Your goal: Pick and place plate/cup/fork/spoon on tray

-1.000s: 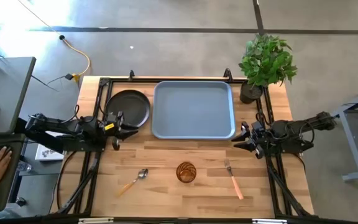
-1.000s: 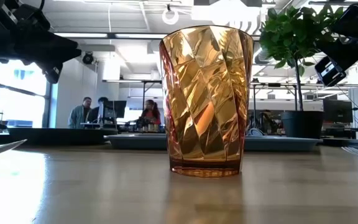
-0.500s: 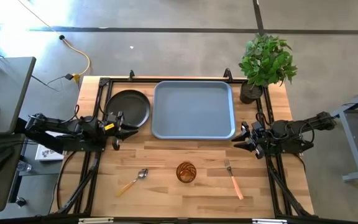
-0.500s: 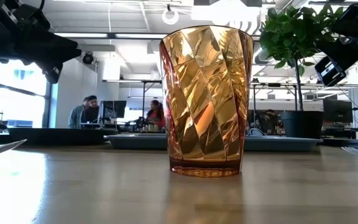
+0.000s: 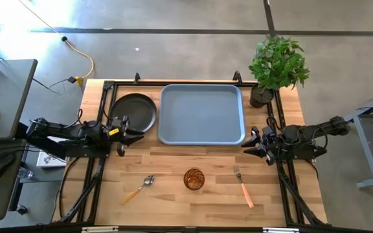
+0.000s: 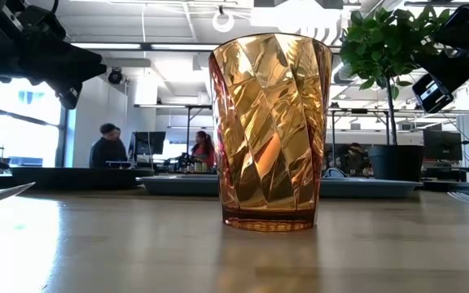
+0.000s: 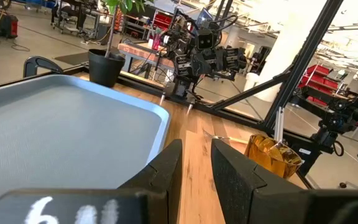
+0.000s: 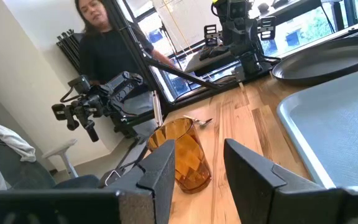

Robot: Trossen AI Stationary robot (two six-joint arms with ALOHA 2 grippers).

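4 items lay outside the empty tray (image 5: 201, 114) at upper centre: plate (image 5: 133, 112) touching its left edge, spoon (image 5: 139, 188), cup (image 5: 193, 179) and fork (image 5: 243, 187) along the bottom. Left gripper (image 5: 132, 134) and right gripper (image 5: 250, 144) hovered open, holding nothing. Likely rigid and slick, the cup looked breakable; grasping across its rim seemed safest.

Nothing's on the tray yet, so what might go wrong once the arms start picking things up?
The cup is smooth faceted glass standing upright, so it may slip or tip in a grasp. The fork and spoon lie flat on the table, which probably makes them hard to pinch. The plate sits almost against the tray; lifting it could nudge the tray.
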